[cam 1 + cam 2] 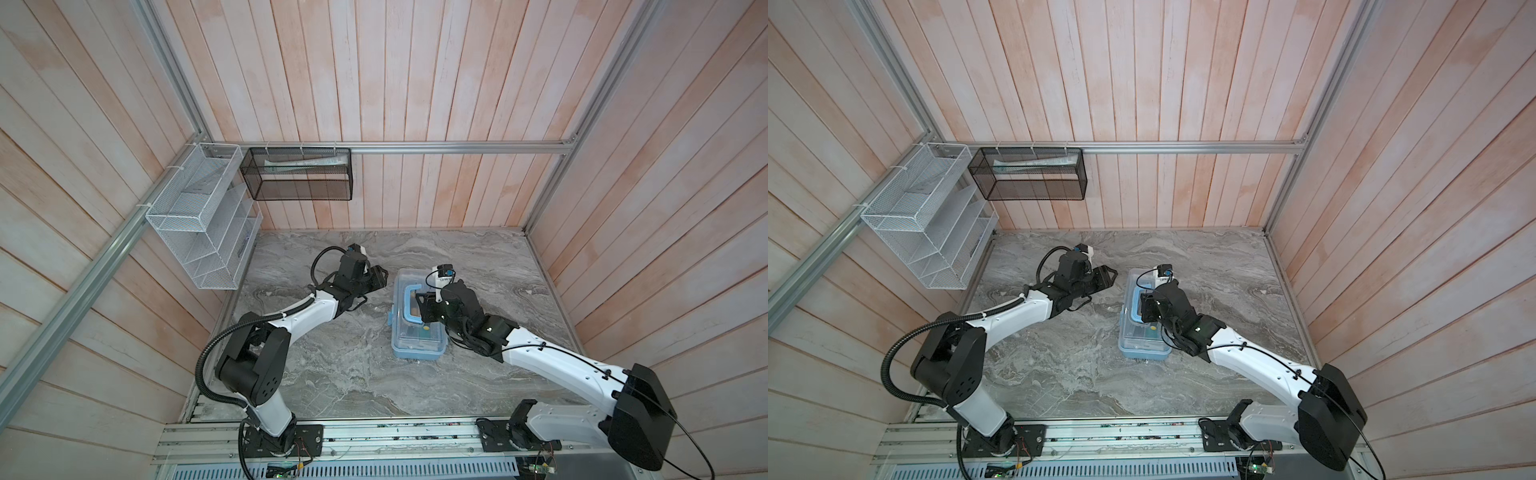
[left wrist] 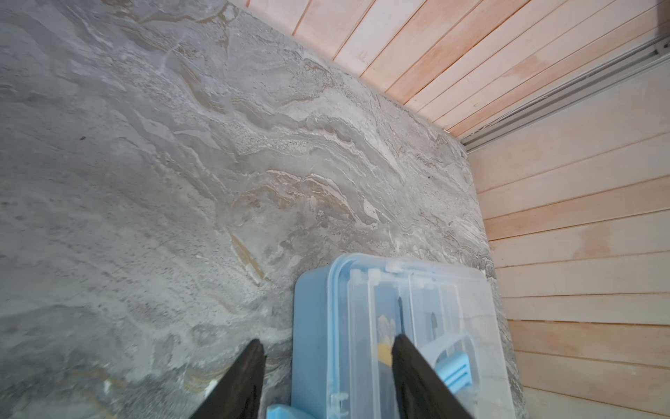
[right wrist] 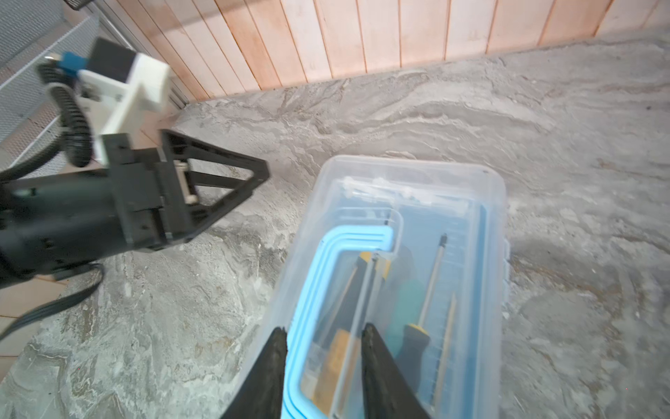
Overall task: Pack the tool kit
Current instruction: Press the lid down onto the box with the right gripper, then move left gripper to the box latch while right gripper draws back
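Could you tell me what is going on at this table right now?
A light-blue tool kit is being packed on the marble table. Its clear lid is down, with screwdrivers visible inside. The right pincer hangs over the lid, jaws apart above the flat-lying handle. The left pincer is open beside the kit, holding nothing.

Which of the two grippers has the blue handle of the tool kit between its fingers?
Neither: the right gripper hovers above the handle; the left gripper stands open beside the tool kit.
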`<state>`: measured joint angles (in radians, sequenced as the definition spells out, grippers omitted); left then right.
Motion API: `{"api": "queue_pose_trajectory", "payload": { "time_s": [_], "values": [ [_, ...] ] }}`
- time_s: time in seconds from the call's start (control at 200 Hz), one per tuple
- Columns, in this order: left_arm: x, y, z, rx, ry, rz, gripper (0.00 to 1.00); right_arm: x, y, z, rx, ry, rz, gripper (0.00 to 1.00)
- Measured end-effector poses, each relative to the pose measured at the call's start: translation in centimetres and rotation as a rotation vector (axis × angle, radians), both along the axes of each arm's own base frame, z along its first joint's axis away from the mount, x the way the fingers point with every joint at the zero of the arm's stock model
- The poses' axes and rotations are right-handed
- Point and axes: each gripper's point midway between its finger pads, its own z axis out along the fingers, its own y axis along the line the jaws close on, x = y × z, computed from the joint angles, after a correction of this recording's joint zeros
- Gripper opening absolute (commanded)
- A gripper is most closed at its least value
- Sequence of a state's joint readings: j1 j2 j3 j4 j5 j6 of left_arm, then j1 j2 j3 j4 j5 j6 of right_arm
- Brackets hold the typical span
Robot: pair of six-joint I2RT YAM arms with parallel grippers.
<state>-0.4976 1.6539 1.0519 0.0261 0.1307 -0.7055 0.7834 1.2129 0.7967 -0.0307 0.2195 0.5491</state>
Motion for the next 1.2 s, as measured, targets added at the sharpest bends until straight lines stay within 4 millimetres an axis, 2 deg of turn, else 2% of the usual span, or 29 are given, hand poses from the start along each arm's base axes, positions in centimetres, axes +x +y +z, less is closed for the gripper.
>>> {"api": "queue_pose_trajectory", "payload": {
  "time_s": [0.205,0.305,0.45,0.59,0.735,0.84,1.05,1.2],
  "values": [
    [-3.8,0.7,-0.1,-0.013,0.008,-0.053,0.59,-0.4,-2.8,-0.6,0.042,0.051,-0.052,0.35],
    [-5.3,0.8,-0.3,-0.022,0.019,-0.081,0.59,-0.3,-3.6,-1.9,0.053,0.095,-0.062,0.36],
    [-7.0,0.4,-1.4,-0.037,0.052,-0.116,0.59,-0.1,-4.1,-3.9,0.056,0.163,-0.065,0.36],
    [-8.3,-0.3,-2.4,-0.057,0.091,-0.150,0.57,1.3,-4.0,-3.9,0.099,0.159,-0.061,0.36],
    [-8.4,-1.3,-2.2,-0.089,0.082,-0.178,0.57,3.2,-3.9,-3.9,0.133,0.138,-0.071,0.35],
    [-8.4,-1.6,-2.8,-0.092,0.094,-0.189,0.57,4.8,-2.8,-3.9,0.170,0.133,-0.039,0.34],
    [-7.3,-1.1,-3.5,-0.082,0.103,-0.158,0.56,8.2,-1.3,-3.9,0.200,0.104,-0.001,0.32],
    [-7.0,-0.9,-4.3,-0.053,0.119,-0.149,0.58,9.0,-0.7,-3.7,0.205,0.099,0.015,0.32]
  ]
}}
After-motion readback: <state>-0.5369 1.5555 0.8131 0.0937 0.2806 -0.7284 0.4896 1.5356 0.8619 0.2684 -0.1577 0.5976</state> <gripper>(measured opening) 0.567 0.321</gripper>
